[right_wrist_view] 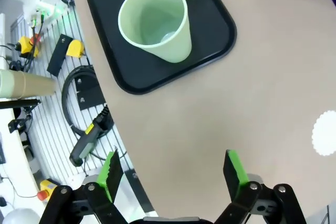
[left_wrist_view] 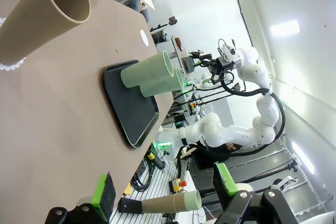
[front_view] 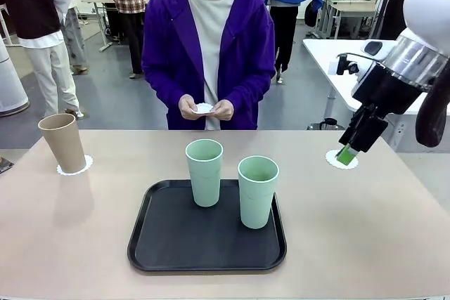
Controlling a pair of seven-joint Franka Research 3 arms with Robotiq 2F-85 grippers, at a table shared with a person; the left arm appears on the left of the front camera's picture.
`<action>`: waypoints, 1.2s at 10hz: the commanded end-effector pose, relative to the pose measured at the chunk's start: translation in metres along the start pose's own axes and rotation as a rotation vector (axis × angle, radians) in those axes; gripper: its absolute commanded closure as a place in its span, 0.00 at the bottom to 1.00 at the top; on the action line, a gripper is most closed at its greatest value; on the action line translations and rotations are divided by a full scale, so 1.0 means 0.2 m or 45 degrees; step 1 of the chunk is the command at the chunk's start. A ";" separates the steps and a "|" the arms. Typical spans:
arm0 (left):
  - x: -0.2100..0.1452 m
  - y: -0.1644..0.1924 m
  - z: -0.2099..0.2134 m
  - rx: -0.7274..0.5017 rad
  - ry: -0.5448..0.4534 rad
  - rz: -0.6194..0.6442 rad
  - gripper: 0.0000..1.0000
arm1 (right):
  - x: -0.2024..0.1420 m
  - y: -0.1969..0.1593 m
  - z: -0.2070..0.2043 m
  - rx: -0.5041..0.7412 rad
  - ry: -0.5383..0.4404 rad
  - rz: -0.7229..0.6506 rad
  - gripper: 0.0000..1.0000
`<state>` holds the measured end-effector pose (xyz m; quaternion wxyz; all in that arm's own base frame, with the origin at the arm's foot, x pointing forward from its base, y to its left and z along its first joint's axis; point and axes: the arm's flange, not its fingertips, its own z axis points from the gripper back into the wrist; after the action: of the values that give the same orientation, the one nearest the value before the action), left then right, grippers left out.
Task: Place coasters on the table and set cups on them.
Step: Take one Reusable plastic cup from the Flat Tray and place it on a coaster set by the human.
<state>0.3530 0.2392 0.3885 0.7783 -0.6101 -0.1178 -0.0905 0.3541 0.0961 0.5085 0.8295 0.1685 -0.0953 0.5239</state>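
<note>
A wide beige table [front_view: 365,230] fills the foreground. At its far left, a tan cup [front_view: 62,142] stands on a lacy white coaster [front_view: 74,167]. The left gripper [left_wrist_view: 163,187], seen from its own wrist camera, has its jaws spread wide with nothing between the green pads, and the tan cup is close ahead of it.

In the middle of the table, toward the near edge, lies a black tray [front_view: 207,254]. Two pale mint cups stand upright on it, close together but apart: the left mint cup [front_view: 204,172] farther back, the right mint cup [front_view: 258,191] nearer.

Beyond the far edge stands a person in a purple hoodie [front_view: 242,47], whose hands [front_view: 223,110] hold a second coaster [front_view: 204,108] at waist height.

At the far right of the table lies a third coaster [front_view: 341,160], flat and bare. The right gripper [front_view: 349,152] hangs high above the table, on the near side of that coaster, jaws wide apart and holding nothing. No fingertip touches the paper.
</note>
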 end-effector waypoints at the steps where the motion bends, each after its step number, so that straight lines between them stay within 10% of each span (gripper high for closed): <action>1: -0.01 -0.01 0.00 -0.005 -0.009 -0.005 0.00 | 0.01 0.00 0.04 -0.022 -0.014 -0.018 0.00; 3: -0.01 -0.01 0.00 -0.005 -0.009 -0.005 0.00 | 0.01 0.00 0.02 -0.010 -0.009 0.001 0.00; 5: -0.01 -0.01 0.00 -0.005 -0.009 -0.005 0.00 | -0.15 -0.10 0.02 0.076 -0.563 0.258 0.00; 8: -0.01 -0.01 0.00 -0.005 -0.009 -0.005 0.00 | -0.33 -0.29 -0.24 0.135 -0.905 0.300 0.00; 12: -0.01 -0.01 0.00 -0.005 -0.009 -0.005 0.00 | -0.38 -0.38 -0.58 0.305 -1.000 0.400 0.00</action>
<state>0.3530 0.2391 0.3884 0.7782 -0.6102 -0.1177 -0.0903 0.3758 0.0406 0.3700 0.6429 0.4331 -0.3668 0.5144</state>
